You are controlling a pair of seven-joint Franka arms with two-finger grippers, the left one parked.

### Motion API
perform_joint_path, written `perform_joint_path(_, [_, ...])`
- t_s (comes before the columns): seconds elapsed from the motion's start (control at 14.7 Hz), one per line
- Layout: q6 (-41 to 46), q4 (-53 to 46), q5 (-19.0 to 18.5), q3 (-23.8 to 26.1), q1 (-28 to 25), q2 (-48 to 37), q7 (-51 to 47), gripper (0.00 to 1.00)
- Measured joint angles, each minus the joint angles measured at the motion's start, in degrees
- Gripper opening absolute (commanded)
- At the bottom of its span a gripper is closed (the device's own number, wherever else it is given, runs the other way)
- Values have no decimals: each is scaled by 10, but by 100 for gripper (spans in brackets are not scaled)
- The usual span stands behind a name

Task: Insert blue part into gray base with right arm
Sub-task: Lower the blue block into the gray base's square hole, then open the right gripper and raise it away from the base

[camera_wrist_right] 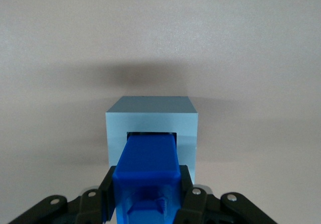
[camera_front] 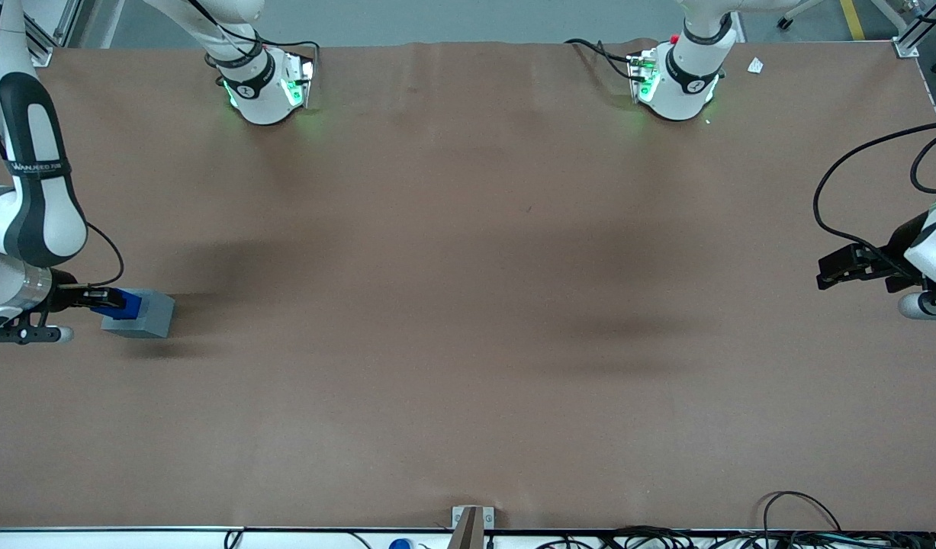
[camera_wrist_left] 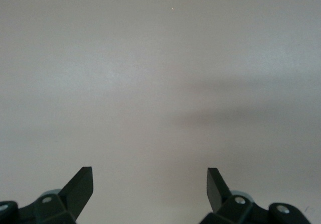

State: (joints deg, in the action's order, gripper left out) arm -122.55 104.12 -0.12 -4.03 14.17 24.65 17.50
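Note:
The gray base point(camera_front: 143, 314) sits on the brown table near the working arm's end. The blue part point(camera_front: 122, 303) is held in my right gripper point(camera_front: 100, 299), whose fingers are shut on its sides. In the right wrist view the blue part point(camera_wrist_right: 149, 166) has its leading end inside the square recess of the gray base point(camera_wrist_right: 152, 114), with the black fingers point(camera_wrist_right: 108, 191) clamped on both sides of it. How deep the part sits in the recess is hidden.
The brown table point(camera_front: 468, 305) stretches wide toward the parked arm's end. Two white arm pedestals point(camera_front: 265, 84) stand at the table edge farthest from the front camera. Cables point(camera_front: 811, 526) lie along the nearest edge.

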Motion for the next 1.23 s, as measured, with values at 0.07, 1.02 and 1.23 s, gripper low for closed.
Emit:
perform_joint_path(0.07, [-1,0,0,0,0,1,0,6])
perform_joint_path(1.02, [-12,-2,0,2,0,13,0,100])
perform_joint_path(1.23, [47,-21,0,8,-3,-8,0,100])
